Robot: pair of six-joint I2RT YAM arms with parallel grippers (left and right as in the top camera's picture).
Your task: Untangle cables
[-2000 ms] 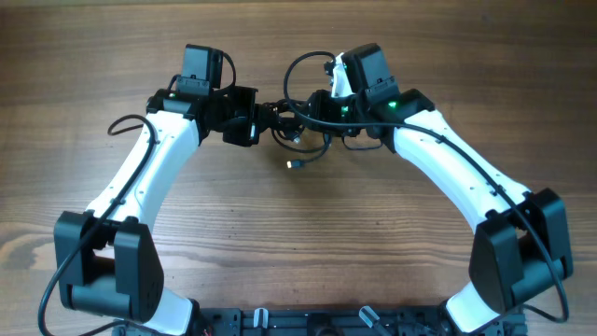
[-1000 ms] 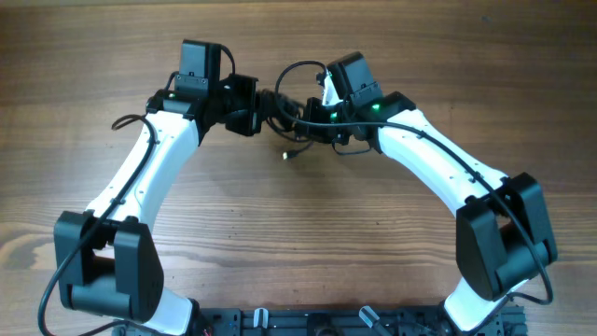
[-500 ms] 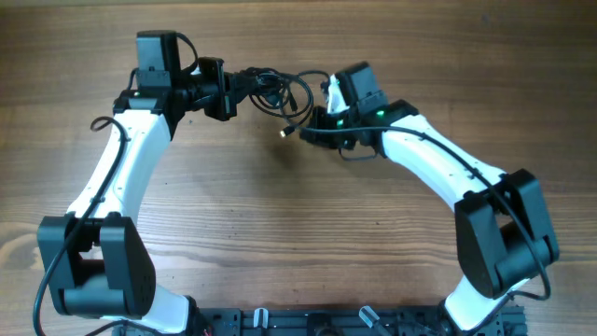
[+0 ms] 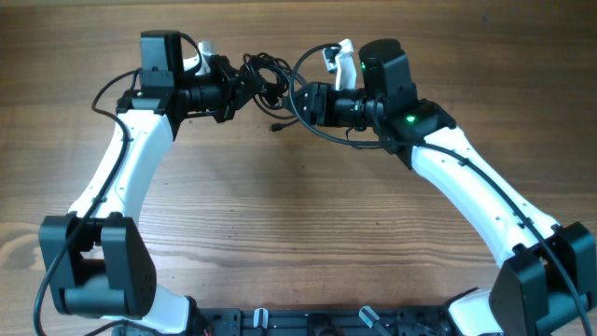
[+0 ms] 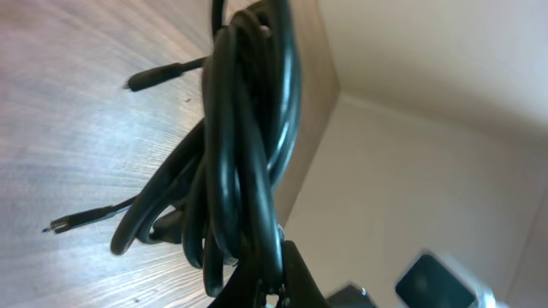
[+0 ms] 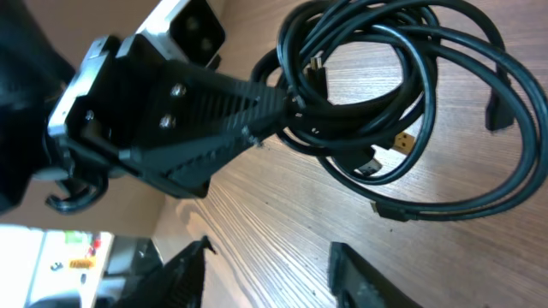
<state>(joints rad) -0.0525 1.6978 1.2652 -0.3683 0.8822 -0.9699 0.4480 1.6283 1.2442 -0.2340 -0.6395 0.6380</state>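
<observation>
Left tool [image 6: 287, 101] pinching cables [image 5: 244, 154]; right wrist view shows right tool [image 6: 272, 269] half open, empty

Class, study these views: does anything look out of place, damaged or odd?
Nothing looks damaged. The oddity is the cables: a knotted bundle of overlapping loops, pinched by the left gripper, plug ends sticking out loose.

The cables [image 5: 244, 171] leave the left wrist view at 12 o'clock — the right end effector [image 6: 267, 261] shows only fingertips [image 6: 188, 275], cut off at 6 o'clock.
</observation>
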